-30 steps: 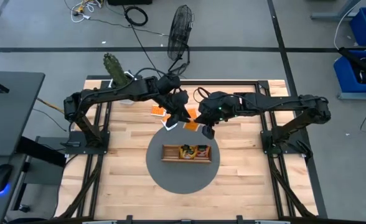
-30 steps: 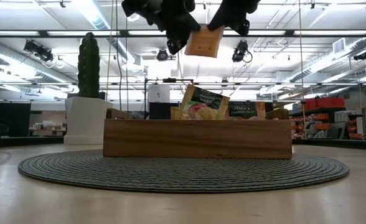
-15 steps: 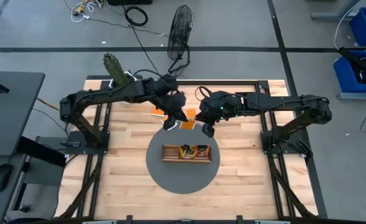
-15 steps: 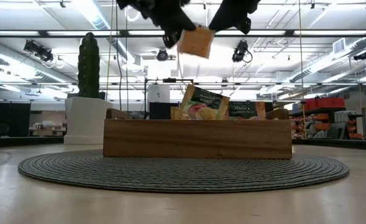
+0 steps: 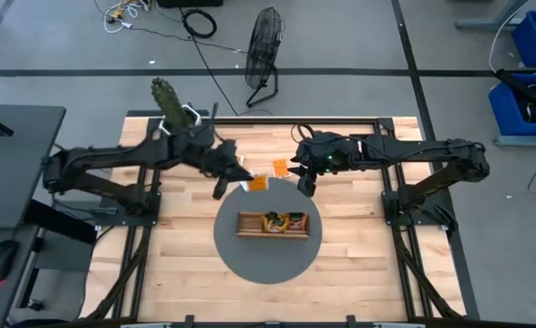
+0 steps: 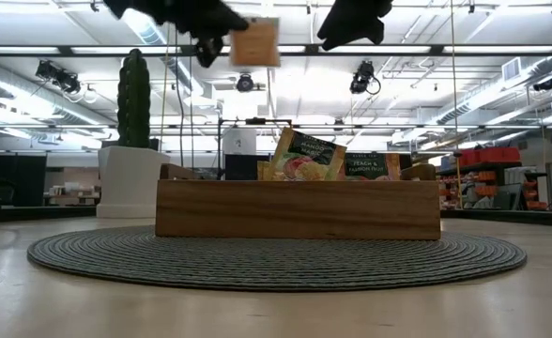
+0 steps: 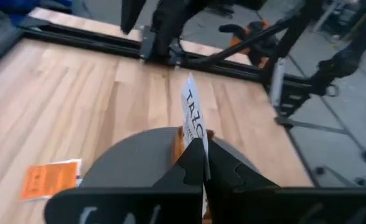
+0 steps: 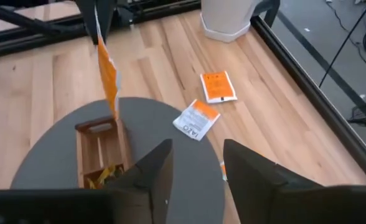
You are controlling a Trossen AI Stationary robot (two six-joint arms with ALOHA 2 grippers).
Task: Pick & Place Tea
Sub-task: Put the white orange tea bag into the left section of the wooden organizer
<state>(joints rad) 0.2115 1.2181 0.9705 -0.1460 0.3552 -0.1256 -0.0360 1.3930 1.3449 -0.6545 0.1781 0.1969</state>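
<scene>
Left tool (image 5: 235, 173): its two fingers are pinched tight on one orange tea bag (image 5: 258, 182). It hangs in the air, above the worktop and a bit to the far left of the tray.

Held tea bag: it sticks out of the fingertips on its edge, thin side up, as the left wrist view shows (image 7: 194, 121). Held by one edge like this, it can likely slide down into a slot of the tray.

Right tool (image 5: 304, 185): its fingers (image 8: 147, 178) stand apart and nothing is between them. It hangs above the far right side of the mat, so it looks free to fetch another bag.

Tray (image 5: 250, 230): a long wooden box in the middle of the round grey mat (image 5: 268, 264). Some tea bags already stand in it (image 6: 306, 156), leaning, with tops above the wall. The mat probably marks the spot where the tray belongs.

Loose tea bags: an orange one (image 8: 217, 86) and a white and orange one (image 8: 196, 121) lie flat, the white one at the mat's far edge and the orange one on the bare wood beyond it. They are well apart from the tray and wait to be picked.

Worktop (image 5: 177, 246): pale wood with a dark frame around it.

Step now: likely bringing the held bag over the tray.

Watch out: the bag is thin and could miss a slot.
</scene>
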